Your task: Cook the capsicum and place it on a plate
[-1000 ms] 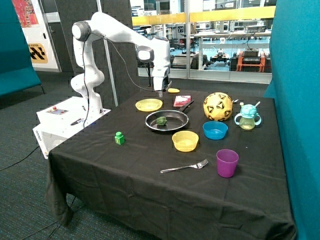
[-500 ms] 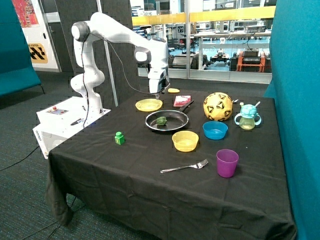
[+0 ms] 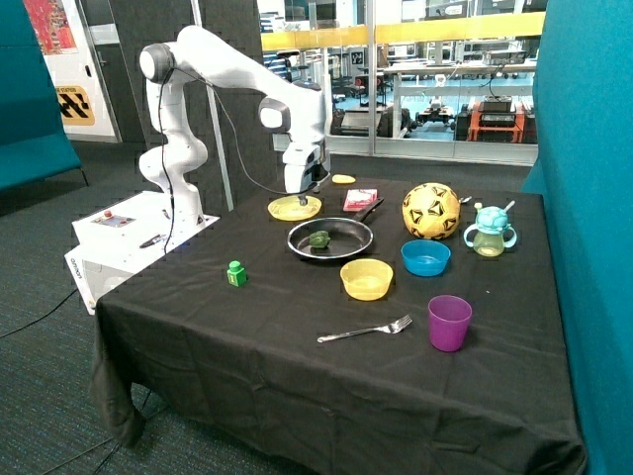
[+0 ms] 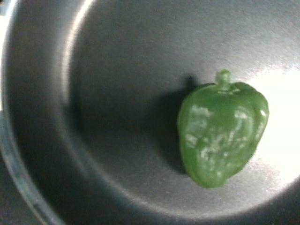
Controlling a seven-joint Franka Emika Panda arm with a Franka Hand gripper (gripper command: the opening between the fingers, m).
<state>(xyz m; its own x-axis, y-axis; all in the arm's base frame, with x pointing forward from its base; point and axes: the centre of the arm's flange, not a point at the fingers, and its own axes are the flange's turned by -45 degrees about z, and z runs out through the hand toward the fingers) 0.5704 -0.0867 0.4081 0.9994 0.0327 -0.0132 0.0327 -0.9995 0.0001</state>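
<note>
- You are looking at a table (image 3: 247, 356) draped in a black cloth, with the white arm (image 3: 213, 59) reaching over its far side from its base beside the table.
- The gripper (image 3: 302, 199) is hanging just above the yellow plate (image 3: 287, 210), beside the frying pan; you cannot tell from either view how its fingers are standing, but it has hold of nothing.
- The yellow-and-black ball (image 3: 430, 210) is sitting near the far edge, next to a blue-lidded sippy cup (image 3: 491, 234).
- The frying pan (image 3: 346, 245) is lying near the middle of the table, its handle pointing toward the far edge.
- The yellow bowl (image 3: 366, 279) is sitting just in front of the pan, with the blue bowl near it on the right.
- The purple cup (image 3: 449, 323) is standing upright near the fork (image 3: 366, 330).
- The capsicum (image 4: 221, 136) is lying on its side inside the pan, not on the plate; the wrist view is showing it resting on the pan's grey floor.
- The small bright green toy (image 3: 235, 273) is standing alone, well apart from the pan.
</note>
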